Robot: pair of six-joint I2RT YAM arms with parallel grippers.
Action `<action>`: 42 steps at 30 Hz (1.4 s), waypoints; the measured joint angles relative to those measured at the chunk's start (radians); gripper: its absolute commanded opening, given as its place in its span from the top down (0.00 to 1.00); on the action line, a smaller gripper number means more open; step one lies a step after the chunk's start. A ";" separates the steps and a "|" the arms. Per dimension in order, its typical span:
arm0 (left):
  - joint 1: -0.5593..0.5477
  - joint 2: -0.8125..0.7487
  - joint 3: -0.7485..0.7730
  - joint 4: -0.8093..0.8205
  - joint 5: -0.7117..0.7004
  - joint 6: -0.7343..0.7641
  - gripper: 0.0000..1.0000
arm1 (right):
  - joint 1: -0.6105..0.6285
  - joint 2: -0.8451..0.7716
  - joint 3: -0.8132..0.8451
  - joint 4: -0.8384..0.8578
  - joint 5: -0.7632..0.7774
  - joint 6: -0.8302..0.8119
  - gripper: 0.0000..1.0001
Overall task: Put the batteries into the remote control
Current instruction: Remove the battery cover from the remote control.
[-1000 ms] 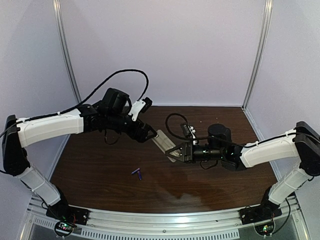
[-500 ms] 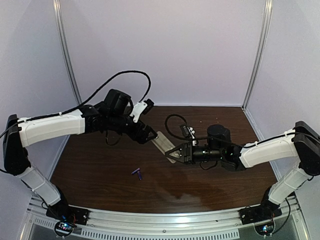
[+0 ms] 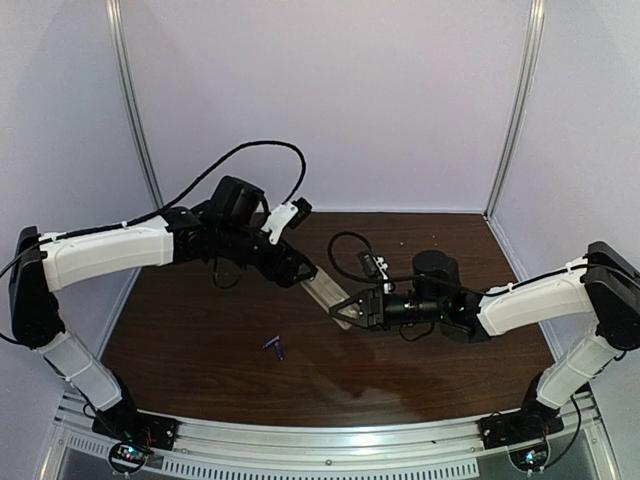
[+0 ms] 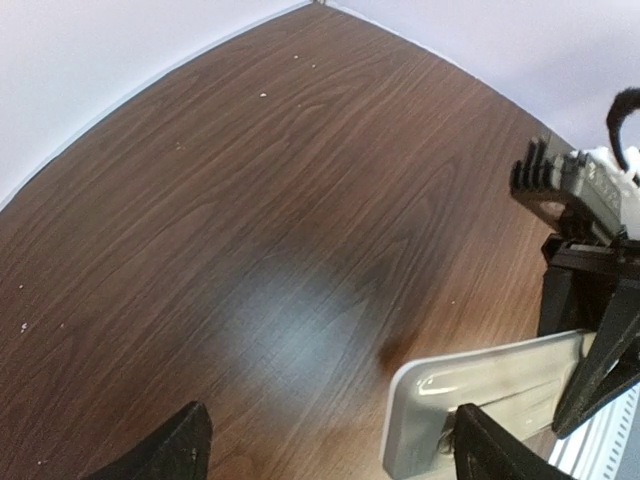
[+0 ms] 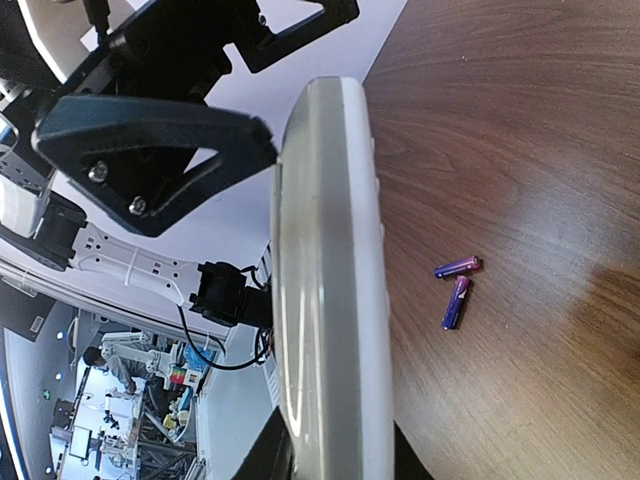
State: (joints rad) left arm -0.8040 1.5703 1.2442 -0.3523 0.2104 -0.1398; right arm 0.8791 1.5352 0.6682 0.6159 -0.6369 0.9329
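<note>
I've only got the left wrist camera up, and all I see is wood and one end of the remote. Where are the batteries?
Observer: Both batteries lie on the table, close together, nearer the arm bases than the remote and toward the left arm's side.
Operator: What's holding the remote?
Observer: The right gripper is shut on the remote control, at the end nearest that arm.
Operator: Are the batteries lined up?
Observer: No. The right wrist view shows them angled to each other, nearly meeting at one end.
</note>
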 measured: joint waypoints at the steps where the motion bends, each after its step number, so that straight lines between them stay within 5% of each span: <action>1: 0.002 0.001 0.005 0.002 0.011 0.000 0.15 | 0.000 0.000 0.000 0.000 -0.003 -0.005 1.00; 15: 0.049 -0.002 0.010 0.046 0.242 -0.056 0.18 | -0.029 -0.014 -0.019 -0.003 0.008 -0.033 1.00; 23: 0.056 -0.013 0.010 0.066 0.370 -0.084 0.42 | -0.046 -0.014 -0.025 -0.021 0.030 0.009 1.00; 30: 0.056 -0.011 0.011 0.054 0.326 -0.093 0.57 | -0.046 -0.014 -0.025 -0.019 0.031 0.029 1.00; 42: 0.053 0.031 0.023 0.006 0.229 -0.086 0.63 | -0.037 -0.014 -0.025 0.000 0.008 0.037 1.00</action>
State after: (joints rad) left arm -0.7509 1.6012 1.2671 -0.3462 0.4393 -0.2256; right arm 0.8421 1.5211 0.6434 0.6159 -0.6289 0.9703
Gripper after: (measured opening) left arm 0.377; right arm 0.235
